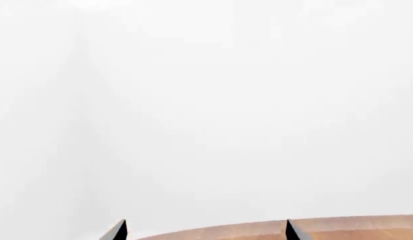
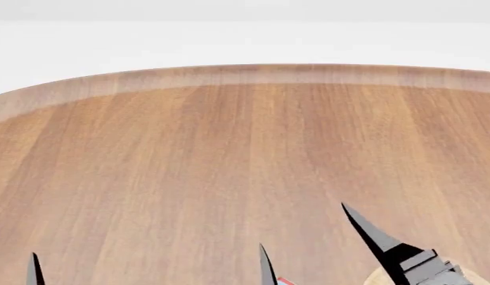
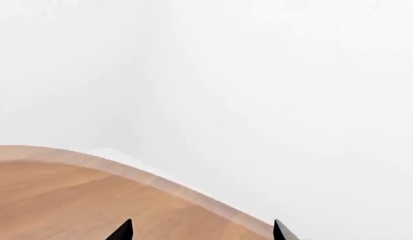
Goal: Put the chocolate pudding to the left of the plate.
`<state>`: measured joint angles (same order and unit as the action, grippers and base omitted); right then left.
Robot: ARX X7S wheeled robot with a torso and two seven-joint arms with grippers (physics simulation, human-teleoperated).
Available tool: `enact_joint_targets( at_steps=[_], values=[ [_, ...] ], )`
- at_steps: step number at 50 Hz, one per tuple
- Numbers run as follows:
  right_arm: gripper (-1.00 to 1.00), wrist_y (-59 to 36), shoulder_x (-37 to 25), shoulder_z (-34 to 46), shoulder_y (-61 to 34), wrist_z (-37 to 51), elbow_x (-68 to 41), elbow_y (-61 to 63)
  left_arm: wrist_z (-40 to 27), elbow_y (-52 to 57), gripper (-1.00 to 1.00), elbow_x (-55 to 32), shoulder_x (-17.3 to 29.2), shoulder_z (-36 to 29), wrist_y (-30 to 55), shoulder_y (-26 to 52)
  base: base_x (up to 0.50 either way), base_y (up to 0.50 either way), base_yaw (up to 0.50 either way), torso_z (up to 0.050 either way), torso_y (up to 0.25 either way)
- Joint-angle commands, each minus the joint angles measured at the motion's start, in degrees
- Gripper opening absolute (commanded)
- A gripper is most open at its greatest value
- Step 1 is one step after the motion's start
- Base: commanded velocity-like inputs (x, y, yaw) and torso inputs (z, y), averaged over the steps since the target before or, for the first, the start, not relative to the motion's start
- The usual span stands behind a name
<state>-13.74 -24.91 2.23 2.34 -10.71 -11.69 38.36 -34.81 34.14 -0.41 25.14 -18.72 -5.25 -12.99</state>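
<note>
Head view gave me mostly the round wooden table (image 2: 229,148), its far rim curving across the top against a white backdrop. Three black fingertips (image 2: 370,231) poked up from the bottom edge: one at far left, one near the middle, and a larger one toward the right with a grey mount behind it. I could not tell which claw the middle tip belonged to.

Of the pudding (image 2: 286,281) I saw only a red scrap at the very bottom edge, just right of the middle tip; too little showed to read how it sat. A pale sliver by the grey mount looked like the plate (image 2: 377,277), lying right of that red scrap and near it.

Left wrist view showed the left gripper (image 1: 205,231) with its two tips wide apart and nothing between them, a strip of table rim beyond and white wall above. Right wrist view showed the right gripper (image 3: 201,231) likewise spread wide, holding nothing, over bare wood near the table's curved rim.
</note>
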Motion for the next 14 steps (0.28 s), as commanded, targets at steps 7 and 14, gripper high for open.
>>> enact_joint_targets(
  at_steps=[7,14],
  values=[
    [1.00,14.6,8.7,-7.1,22.2,11.3,4.5,18.4,-4.6,15.0,1.00,6.6,3.1,3.1,-7.2,-12.6,0.00,0.00,0.00,0.000,0.000],
    [1.00,24.2,11.1,-5.7,28.9,12.1,8.8,19.0,-5.3,15.1,1.00,7.8,3.7,3.2,-10.6,-14.6,0.00,0.00,0.00,0.000,0.000]
  ],
)
